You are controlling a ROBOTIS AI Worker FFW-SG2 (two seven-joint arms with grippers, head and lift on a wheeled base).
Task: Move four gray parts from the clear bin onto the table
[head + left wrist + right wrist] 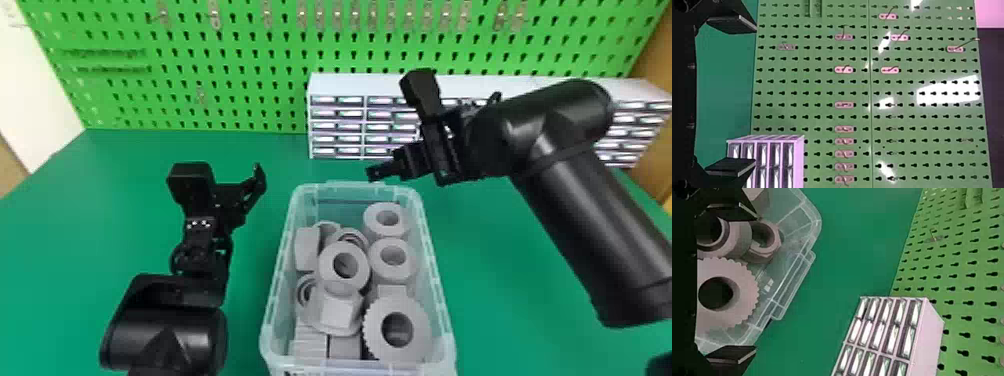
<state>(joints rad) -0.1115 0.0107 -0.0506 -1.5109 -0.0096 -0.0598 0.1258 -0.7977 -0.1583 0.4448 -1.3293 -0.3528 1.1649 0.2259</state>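
Gray parts (392, 275) lie heaped in the clear bin (432, 260), below my right pincer (754, 283), whose fingers stand wide apart and hold nothing. Across the bin from it, off the opposite side, my left pincer (755, 95) is also wide and unladen.

A toothed part (742, 290), its broad hole facing up, is the piece most nearly lined up with my right pincer's spread. It looks like molded or printed plastic: stiff, fairly light for its bulk and unlikely to crush. A hold across the outer rim, fingers on opposite sides, should suit it, the teeth giving some bite; one finger down the hole and one outside would be the fallback.

Smoother round pieces may slip if pinched high on the curve, and call for a deeper, level grip. Toward my body from the right pincer, a flanged nut (336, 311) offers flat sides to squeeze. Tight packing could make a neighbor drag or tip, so a straight lift seems wise before crossing to the table (480, 310).
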